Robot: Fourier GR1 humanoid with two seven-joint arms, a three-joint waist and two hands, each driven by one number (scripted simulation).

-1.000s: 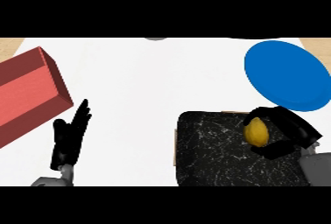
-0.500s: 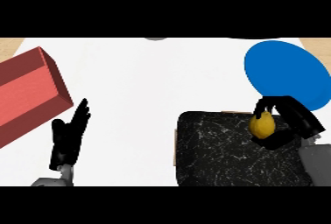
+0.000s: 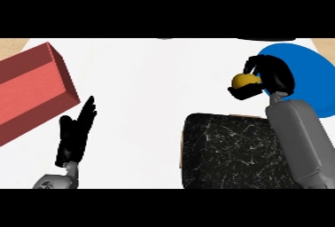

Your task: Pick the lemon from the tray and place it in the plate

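Because the lemon must reach the blue plate, the head view shows the right hand with fingers curled around it, above the counter at the plate's left edge, clear of the black tray. Having no part in the carry, the left hand rests at lower left, fingers straight and together, near the red box.

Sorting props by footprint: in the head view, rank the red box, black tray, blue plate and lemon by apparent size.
1. Black tray and red box: similar, both cut off by the view's edge, so unranked.
2. Blue plate, partly hidden by the right hand.
3. Lemon, smallest.
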